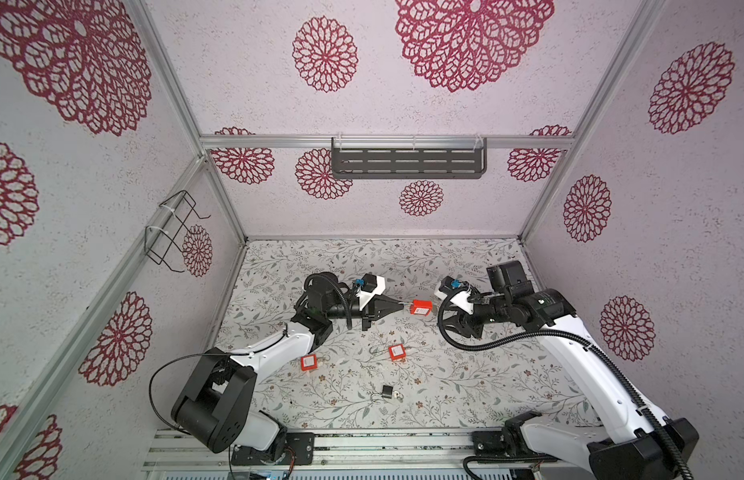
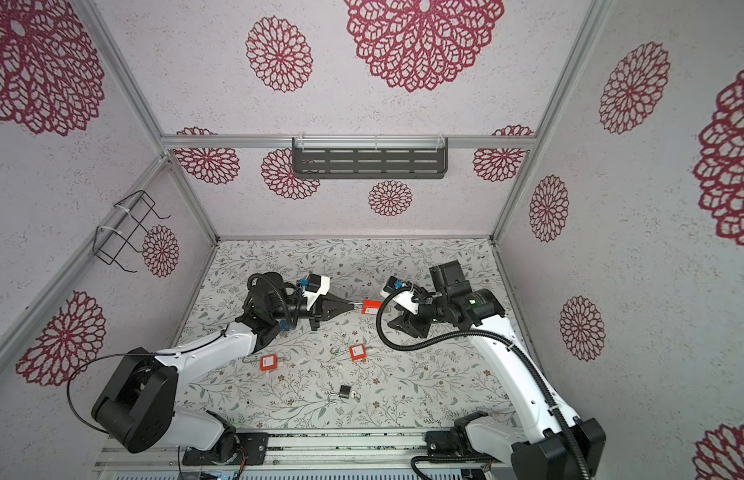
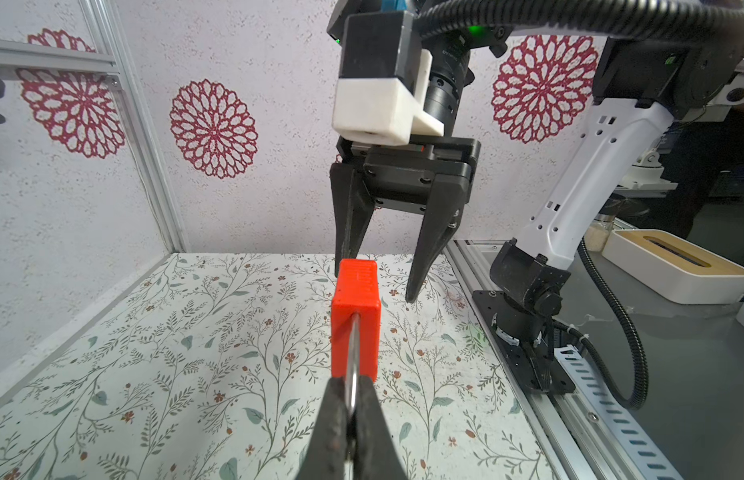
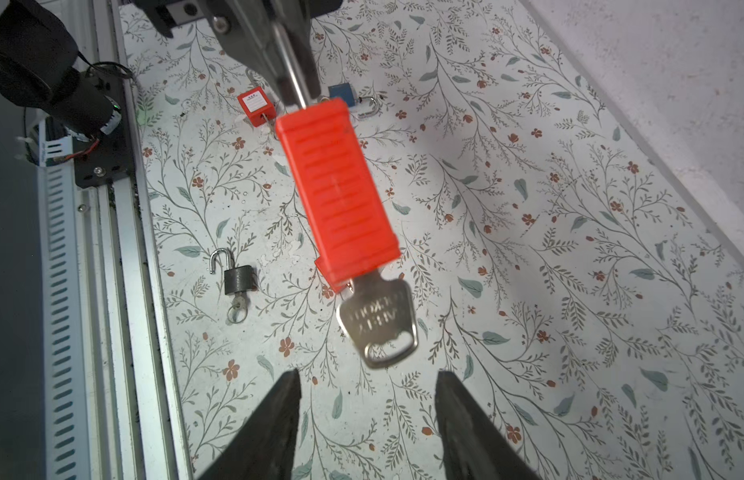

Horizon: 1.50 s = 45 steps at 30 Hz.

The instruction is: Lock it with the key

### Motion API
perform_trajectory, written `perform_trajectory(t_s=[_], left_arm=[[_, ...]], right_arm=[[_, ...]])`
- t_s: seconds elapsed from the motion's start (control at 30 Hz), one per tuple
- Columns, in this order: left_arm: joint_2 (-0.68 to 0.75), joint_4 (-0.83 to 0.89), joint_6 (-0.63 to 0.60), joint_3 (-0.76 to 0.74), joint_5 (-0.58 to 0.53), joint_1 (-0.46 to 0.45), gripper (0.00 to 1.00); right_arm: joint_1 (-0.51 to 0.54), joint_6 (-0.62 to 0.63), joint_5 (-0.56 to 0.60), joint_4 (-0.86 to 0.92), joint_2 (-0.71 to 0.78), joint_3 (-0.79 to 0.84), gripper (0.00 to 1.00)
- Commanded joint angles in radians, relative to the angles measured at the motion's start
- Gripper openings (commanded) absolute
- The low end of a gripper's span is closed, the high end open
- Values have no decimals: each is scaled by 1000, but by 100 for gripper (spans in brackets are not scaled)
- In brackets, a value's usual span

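A red padlock [image 1: 421,308] [image 2: 372,306] hangs in the air over the middle of the flowered table. My left gripper [image 1: 403,307] [image 3: 352,399] is shut on its steel shackle [image 3: 353,353]. A silver key [image 4: 378,324] sticks out of the far end of the lock body [image 4: 337,187]. In the right wrist view my right gripper [image 4: 368,376] stands open just short of the key's bow, touching nothing. The left wrist view shows the right gripper [image 3: 376,284] facing the lock's end, its fingers spread to either side. The key is hidden in both top views.
Other padlocks lie on the table nearer the front: two red ones [image 1: 308,362] [image 1: 396,353] and a small black one [image 1: 386,390] with an open shackle and its key. A blue padlock [image 4: 343,93] shows behind the held lock. A wire basket [image 1: 172,232] hangs on the left wall, a dark shelf [image 1: 407,160] on the back wall.
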<state>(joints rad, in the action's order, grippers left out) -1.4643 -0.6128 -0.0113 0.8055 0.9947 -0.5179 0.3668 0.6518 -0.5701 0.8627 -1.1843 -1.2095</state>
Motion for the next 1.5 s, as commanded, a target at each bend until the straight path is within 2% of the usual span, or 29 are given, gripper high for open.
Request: perform_trajectory(t_s=[0.0, 0.1, 0.4, 0.43, 0.57, 0.8, 0.87, 1.07, 1.17, 1.3, 1.33, 1.47], left_arm=[[32, 7, -27, 31, 27, 7, 0], [34, 19, -37, 32, 27, 7, 0], [24, 46, -55, 57, 53, 7, 0], [24, 45, -55, 57, 54, 8, 0], [22, 46, -52, 57, 60, 7, 0], [15, 42, -50, 63, 65, 6, 0], [-6, 11, -24, 70, 76, 6, 0], [-16, -9, -5, 72, 75, 5, 0], [-19, -20, 6, 70, 70, 5, 0], [-24, -22, 10, 69, 70, 4, 0], [-22, -21, 11, 69, 70, 4, 0], [-22, -28, 11, 66, 65, 3, 0]], right_arm=[[-27, -36, -111, 70, -44, -63, 50], [-44, -49, -167, 97, -60, -83, 49], [-52, -43, -212, 134, -111, -121, 45], [-52, -36, -220, 143, -133, -135, 40], [-52, -16, -230, 152, -169, -160, 34], [-52, -12, -273, 148, -199, -167, 31], [-51, 8, -278, 132, -204, -167, 22], [-50, 18, -267, 87, -185, -151, 13], [-50, 28, -247, 52, -156, -126, 12], [-48, 42, -222, 14, -113, -95, 13], [-48, 46, -214, 4, -103, -88, 16], [-49, 62, -163, -14, -63, -59, 39]])
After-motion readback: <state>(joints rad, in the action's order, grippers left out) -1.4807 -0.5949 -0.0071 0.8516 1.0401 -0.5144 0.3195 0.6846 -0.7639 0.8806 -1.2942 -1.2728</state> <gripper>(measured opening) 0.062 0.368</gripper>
